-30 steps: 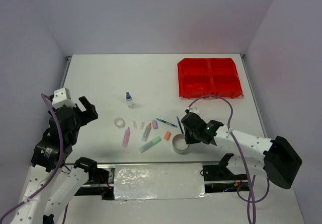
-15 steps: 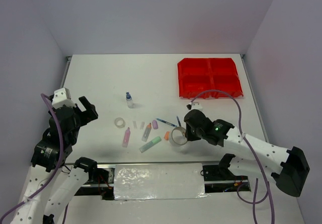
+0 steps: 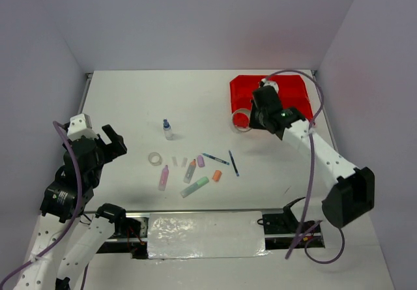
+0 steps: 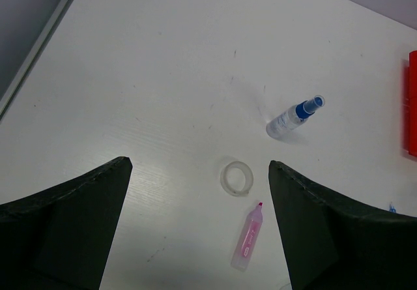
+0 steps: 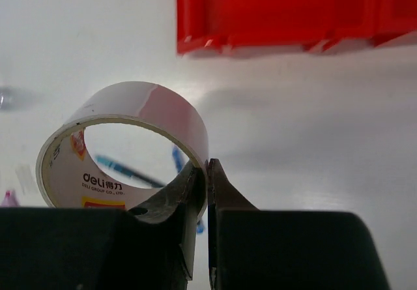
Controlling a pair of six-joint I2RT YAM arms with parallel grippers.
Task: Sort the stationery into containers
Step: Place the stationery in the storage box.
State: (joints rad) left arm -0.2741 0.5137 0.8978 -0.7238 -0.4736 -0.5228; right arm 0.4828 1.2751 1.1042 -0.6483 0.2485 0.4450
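- Lower left of the top view: your left gripper is hanging with its jaws wide apart, gripping nothing. In its wrist view the small clear tape roll, the pink highlighter and the blue-capped bottle are on the table beyond the fingers.
- Centre of the top view: the pens and other highlighters are waiting unsorted.
- Right of centre: your right gripper is pinching the wall of the white tape roll, one finger inside the ring and one outside, jaws almost together. The roll is sticking out up and left of the fingertips and seems clear of the table.
- Upper right: the red bins are sitting just beyond the roll, which is not yet over any compartment.
- You are judged to be delivering this roll. The next move is calling for a reach toward the upper right, centring the roll over one compartment before parting the jaws.
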